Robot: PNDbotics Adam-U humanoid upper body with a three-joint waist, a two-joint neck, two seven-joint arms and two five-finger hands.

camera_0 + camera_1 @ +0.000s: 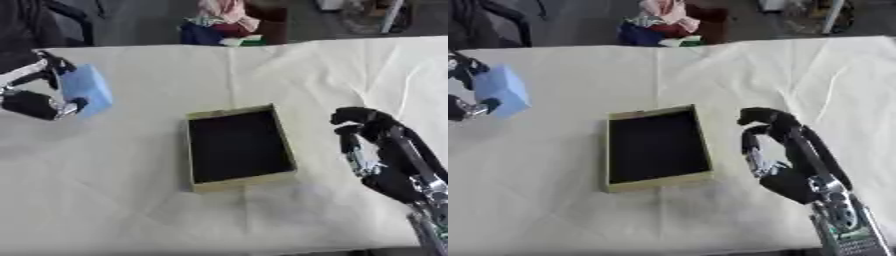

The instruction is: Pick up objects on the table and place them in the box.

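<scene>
- Now my left hand (35,97) is at the left edge of the table, with a light blue block (86,91) clamped between my fingers above and my thumb below.
- That block is tilted, its flat face turned towards me, and it sits well to the left of the box, not over it.
- The block is not touching the cloth but held well above it.
- The box (194,150) lies near the middle of the table: shallow, open on top, with tan cardboard walls and a dark inside. I see nothing in it.
- My right hand (785,150) is to the right of the box, near it but not touching, over the cloth.
- Its fingers are curled over at the top, towards the box, and they hold nothing.
- A pale cloth (131,200) covers the whole table, creased in a few places.
- Beyond the far edge of the table there is a heap of coloured things (229,22), red, pink and blue.
</scene>
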